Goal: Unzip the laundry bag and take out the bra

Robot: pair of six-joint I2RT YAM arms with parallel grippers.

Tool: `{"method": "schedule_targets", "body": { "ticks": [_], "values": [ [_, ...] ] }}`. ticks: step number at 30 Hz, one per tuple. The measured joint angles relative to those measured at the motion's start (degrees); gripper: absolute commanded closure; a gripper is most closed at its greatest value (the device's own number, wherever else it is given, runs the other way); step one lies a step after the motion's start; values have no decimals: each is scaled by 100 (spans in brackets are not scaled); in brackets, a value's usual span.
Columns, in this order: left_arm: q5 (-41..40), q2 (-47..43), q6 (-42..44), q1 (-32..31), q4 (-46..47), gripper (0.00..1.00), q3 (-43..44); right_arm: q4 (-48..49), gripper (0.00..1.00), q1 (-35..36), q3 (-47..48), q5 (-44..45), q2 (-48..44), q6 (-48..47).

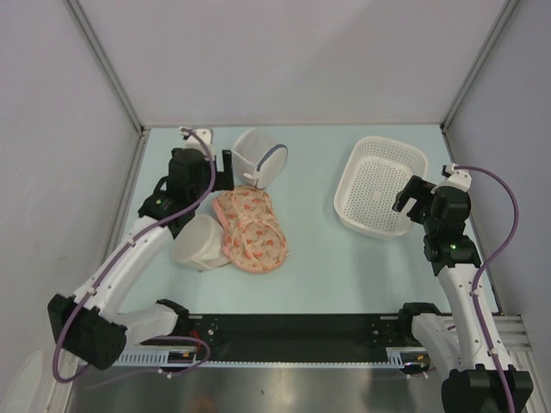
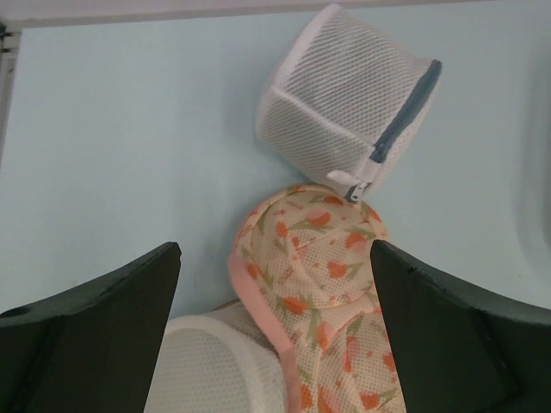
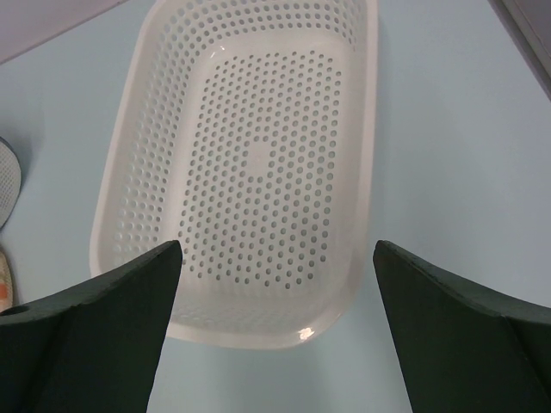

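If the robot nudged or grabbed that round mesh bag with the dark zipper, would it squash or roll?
The mesh bag would probably dent when gripped: its walls are thin, see-through netting. It looks light, so a nudge would likely slide it. It seems tipped on its curved side, so it may roll a little.

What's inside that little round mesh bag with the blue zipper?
The laundry bag looks zipped shut. Through its mesh only a dim grey shade shows; what it holds cannot be made out.
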Motion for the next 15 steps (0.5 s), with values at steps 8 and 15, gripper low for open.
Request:
{"method": "schedule_targets", "body": {
  "ticks": [8,15],
  "values": [
    [490,2430,267,-361,299,0,1832,-26,0,0,0,-166,0,52],
    [782,3899,450,-382,151,1,2647,-46,0,-9,0,-562,-2,238]
  ]
}}
